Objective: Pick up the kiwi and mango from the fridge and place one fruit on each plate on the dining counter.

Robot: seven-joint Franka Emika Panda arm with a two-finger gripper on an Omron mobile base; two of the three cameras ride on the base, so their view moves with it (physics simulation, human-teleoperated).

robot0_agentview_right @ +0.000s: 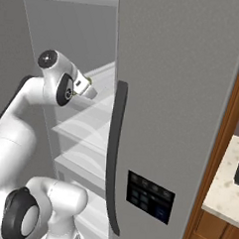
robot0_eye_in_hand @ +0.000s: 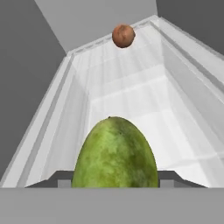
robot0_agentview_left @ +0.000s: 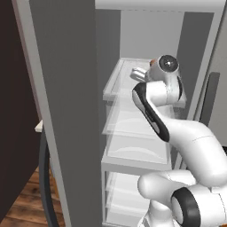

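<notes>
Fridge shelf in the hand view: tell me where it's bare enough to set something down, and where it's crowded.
Bare white shelf floor runs between the mango, close in front of the hand, and the reddish round fruit near the back wall. The strip to the mango's right is also open. It is tight at the mango itself.

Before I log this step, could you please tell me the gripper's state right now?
Gripper: shut on the mango, inside the fridge.
</notes>
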